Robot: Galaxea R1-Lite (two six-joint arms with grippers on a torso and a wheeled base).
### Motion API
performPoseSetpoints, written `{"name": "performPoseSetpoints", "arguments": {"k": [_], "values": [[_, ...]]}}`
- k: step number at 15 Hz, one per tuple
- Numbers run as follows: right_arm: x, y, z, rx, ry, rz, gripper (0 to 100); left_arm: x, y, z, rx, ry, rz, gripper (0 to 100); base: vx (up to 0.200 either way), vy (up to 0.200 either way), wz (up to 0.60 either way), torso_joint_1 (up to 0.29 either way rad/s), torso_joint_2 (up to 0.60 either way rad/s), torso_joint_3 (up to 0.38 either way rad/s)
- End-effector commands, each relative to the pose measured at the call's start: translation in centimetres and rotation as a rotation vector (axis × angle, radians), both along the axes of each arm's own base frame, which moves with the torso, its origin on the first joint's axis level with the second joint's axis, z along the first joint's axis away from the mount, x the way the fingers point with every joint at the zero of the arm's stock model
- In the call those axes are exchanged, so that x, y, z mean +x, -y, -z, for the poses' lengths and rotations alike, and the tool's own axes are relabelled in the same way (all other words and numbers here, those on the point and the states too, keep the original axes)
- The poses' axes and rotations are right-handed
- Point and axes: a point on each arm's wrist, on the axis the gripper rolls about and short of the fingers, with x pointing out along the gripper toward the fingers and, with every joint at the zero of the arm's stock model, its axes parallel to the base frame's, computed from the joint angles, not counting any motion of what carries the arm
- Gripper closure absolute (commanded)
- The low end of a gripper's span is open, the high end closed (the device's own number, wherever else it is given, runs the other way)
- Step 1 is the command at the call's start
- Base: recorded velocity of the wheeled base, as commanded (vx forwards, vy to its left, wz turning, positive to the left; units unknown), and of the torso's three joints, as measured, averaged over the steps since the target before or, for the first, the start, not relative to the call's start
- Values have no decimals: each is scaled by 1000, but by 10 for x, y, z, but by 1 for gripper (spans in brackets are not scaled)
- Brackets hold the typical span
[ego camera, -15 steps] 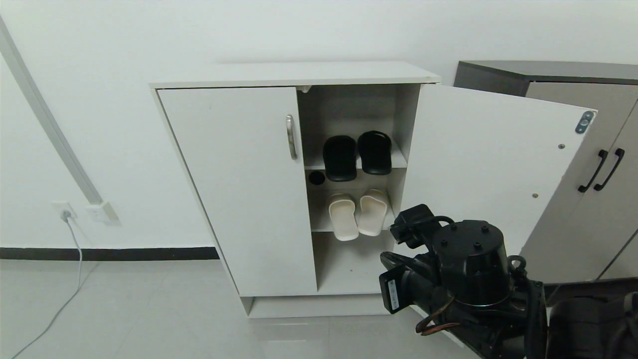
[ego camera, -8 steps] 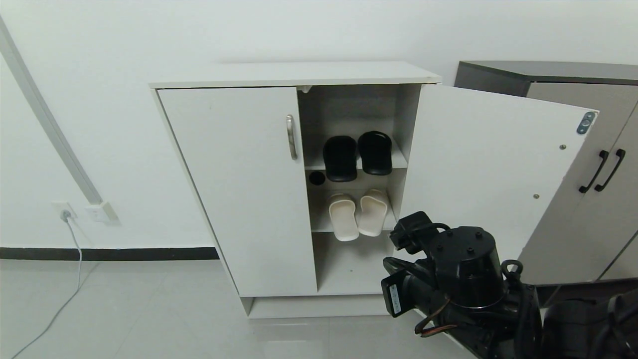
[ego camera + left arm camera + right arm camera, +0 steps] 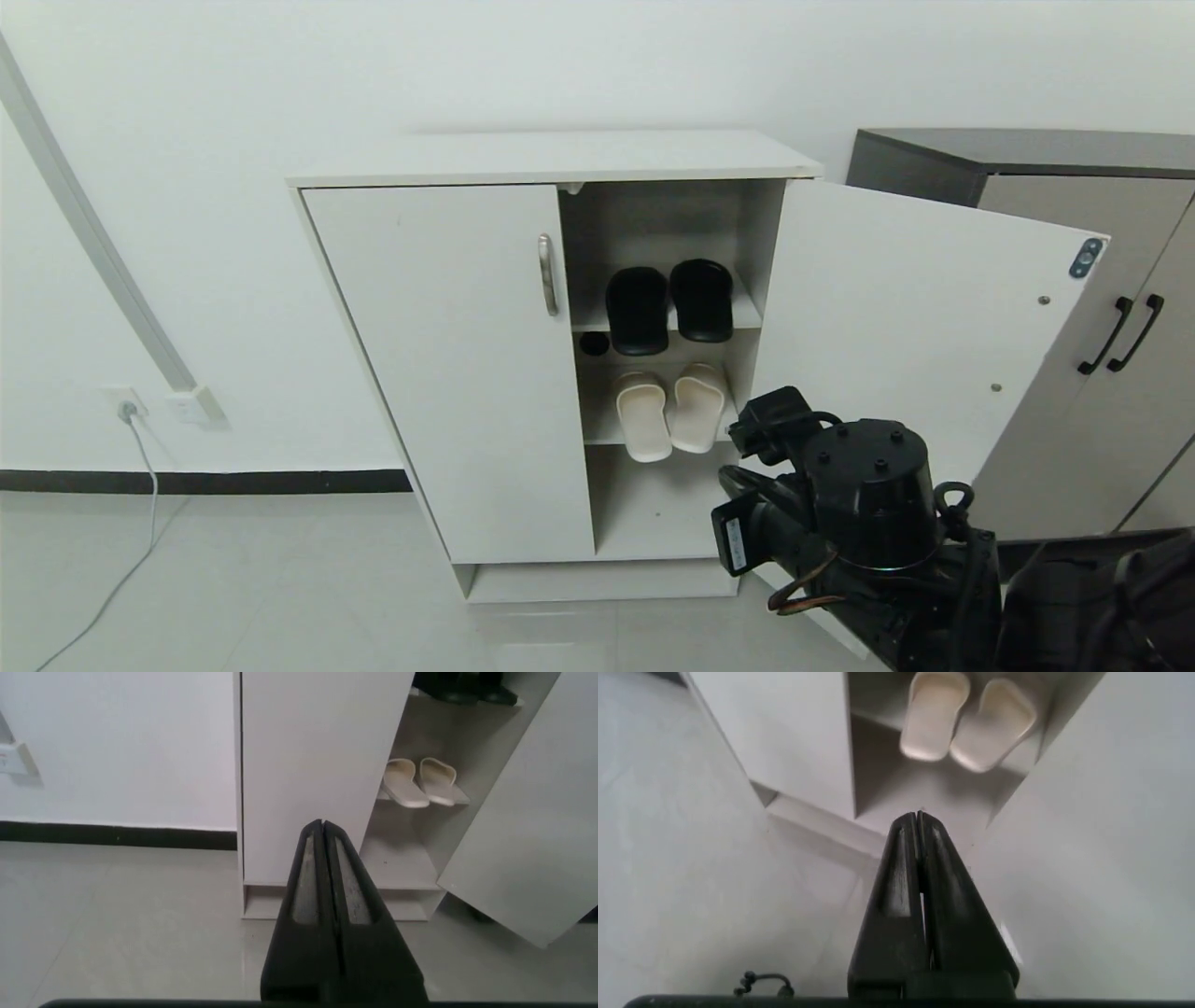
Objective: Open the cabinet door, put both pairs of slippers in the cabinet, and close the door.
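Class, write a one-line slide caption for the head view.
Black slippers above cream slippers inside the white cabinet, its right door open, its left door shut.

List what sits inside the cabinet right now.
Black slippers on the upper shelf, cream slippers on the shelf below. The shut left door hides the other half.

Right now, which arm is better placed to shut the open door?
Probably right: the right gripper hangs beside the open door; the left gripper faces the closed door.
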Motion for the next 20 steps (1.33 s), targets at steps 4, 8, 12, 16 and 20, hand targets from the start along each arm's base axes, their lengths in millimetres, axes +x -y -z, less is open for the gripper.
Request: {"name": "performPoseSetpoints", "arguments": {"k": [4, 8, 12, 16, 20], "values": [[6, -4, 3, 5, 19, 24, 100, 0, 0, 0, 0, 0, -1, 100, 0, 0, 0, 96, -427, -338], [7, -5, 8, -7, 9, 24, 100, 0, 0, 0, 0, -2, -2, 100, 0, 0, 0, 135, -460, -334], [7, -5, 9, -9, 7, 24, 100, 0, 0, 0, 0, -2, -2, 100, 0, 0, 0, 164, -485, -317], [7, -5, 8, -7, 10, 26, 100, 0, 0, 0, 0, -2, -2, 100, 0, 0, 0, 187, -498, -312], [7, -5, 9, -10, 9, 25, 100, 0, 0, 0, 0, -2, -1, 100, 0, 0, 0, 211, -527, -316]]}}
